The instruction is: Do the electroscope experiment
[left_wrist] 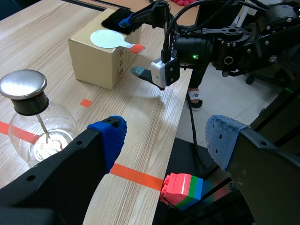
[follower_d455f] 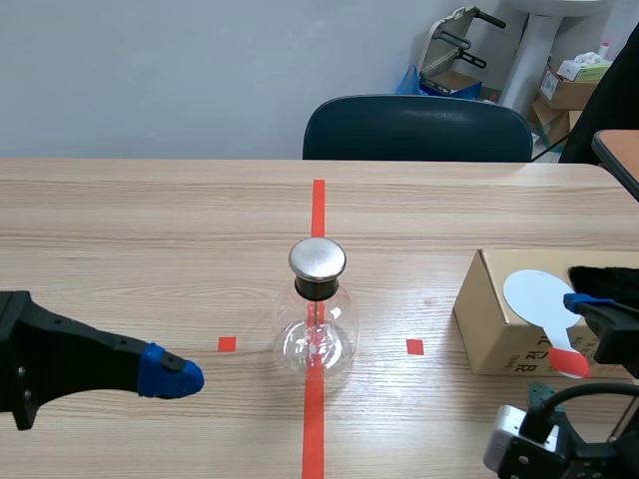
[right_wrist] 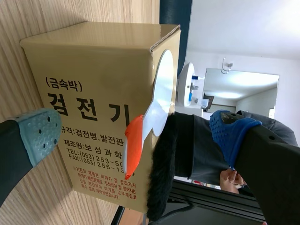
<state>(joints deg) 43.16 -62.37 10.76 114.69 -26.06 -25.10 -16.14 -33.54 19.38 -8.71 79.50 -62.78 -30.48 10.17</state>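
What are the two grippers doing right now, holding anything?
Left gripper: open, holding nothing.
Right gripper: open, holding nothing.

Inside the electroscope flask the foil leaves are too small to judge. The black fur cloth, on the box top, is cut off at the frame's edge

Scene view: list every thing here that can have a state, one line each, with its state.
Glass flask: upright, metal cap on.
Cardboard box: closed, standing on the table.
White paddle: lying flat on the box, orange handle past its edge.
Black fur: lying on the box top.
Left gripper: open, holding nothing.
Right gripper: open around the paddle's handle, not gripping.
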